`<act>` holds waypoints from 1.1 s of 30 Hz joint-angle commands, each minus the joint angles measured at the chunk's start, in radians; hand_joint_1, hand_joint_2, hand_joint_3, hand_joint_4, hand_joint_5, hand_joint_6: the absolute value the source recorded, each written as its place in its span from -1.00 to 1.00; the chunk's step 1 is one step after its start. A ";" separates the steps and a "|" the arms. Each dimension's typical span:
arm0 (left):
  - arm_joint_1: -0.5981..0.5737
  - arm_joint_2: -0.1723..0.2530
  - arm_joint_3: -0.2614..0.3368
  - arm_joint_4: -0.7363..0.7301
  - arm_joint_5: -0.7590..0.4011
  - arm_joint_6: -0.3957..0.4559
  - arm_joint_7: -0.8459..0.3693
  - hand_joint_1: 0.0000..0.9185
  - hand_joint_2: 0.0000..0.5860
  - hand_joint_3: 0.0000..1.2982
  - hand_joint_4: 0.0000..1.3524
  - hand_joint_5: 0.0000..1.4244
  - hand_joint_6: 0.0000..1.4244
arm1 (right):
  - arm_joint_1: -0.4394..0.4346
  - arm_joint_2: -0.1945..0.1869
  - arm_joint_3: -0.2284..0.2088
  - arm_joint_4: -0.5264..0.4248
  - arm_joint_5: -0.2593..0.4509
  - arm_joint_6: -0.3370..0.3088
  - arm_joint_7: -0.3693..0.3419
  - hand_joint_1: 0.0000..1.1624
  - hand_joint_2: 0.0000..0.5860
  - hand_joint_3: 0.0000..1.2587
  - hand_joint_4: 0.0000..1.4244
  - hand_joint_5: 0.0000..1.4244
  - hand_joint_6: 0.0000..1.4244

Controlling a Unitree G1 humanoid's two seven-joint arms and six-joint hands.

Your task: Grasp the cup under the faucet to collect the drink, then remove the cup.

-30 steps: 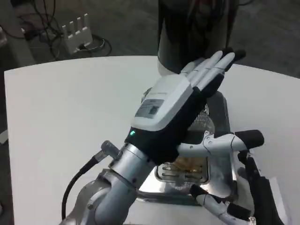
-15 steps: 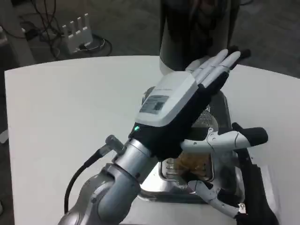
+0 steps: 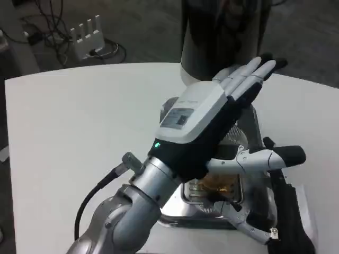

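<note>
Reaching over the worktop (image 3: 63,132) toward its far right edge, the left robot hand (image 3: 209,124) lay flat and spread, white back up, fingers straight and side by side, pointing at the dark dispenser (image 3: 222,37) at that edge; thumb (image 3: 265,157) stuck out to the right. It held nothing that could be seen.

Drip tray (image 3: 212,203): metal, slotted, at the foot of the dispenser, with an amber wet patch on its grate. Largely covered by the left robot hand.

Cup (image 3: 233,135): clear, seen only as a sliver of ribbed wall beneath the left palm, on the tray in front of the dispenser. Contact with the palm could not be told.

Right robot hand (image 3: 275,222): at the near right corner, just beside the tray, black palm with white fingers reaching left toward the tray's near edge. Whether it gripped anything could not be told.

Beyond the worktop's far left corner: a white router with upright antennas and dark cables (image 3: 42,26) on the floor.
</note>
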 commanded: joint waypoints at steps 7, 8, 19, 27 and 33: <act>0.039 0.045 -0.029 -0.009 0.025 -0.007 -0.030 -1.00 -0.69 -0.86 -1.00 -0.90 -0.96 | -0.022 0.013 0.022 0.038 0.001 0.009 -0.013 0.42 -0.45 -0.90 -0.87 -0.85 -0.77; 0.040 0.047 -0.029 -0.010 0.024 -0.007 -0.030 -1.00 -0.69 -0.86 -1.00 -0.90 -0.96 | -0.031 0.014 0.022 0.046 0.002 0.010 -0.015 0.42 -0.45 -0.90 -0.87 -0.85 -0.77; 0.055 0.069 -0.024 -0.043 0.025 -0.006 -0.033 -1.00 -0.69 -0.85 -1.00 -0.90 -0.95 | -0.113 0.022 0.023 0.091 0.006 0.036 -0.039 0.42 -0.42 -0.90 -0.86 -0.85 -0.76; 0.052 0.078 -0.016 -0.064 0.024 0.004 -0.047 -1.00 -0.69 -0.84 -1.00 -0.90 -0.95 | -0.156 0.017 0.025 0.125 0.008 0.054 -0.041 0.40 -0.45 -0.90 -0.85 -0.85 -0.75; 0.049 0.077 -0.015 -0.072 0.026 0.011 -0.053 -1.00 -0.69 -0.84 -1.00 -0.90 -0.94 | -0.175 0.023 0.025 0.146 0.010 0.061 -0.055 0.40 -0.46 -0.90 -0.85 -0.84 -0.75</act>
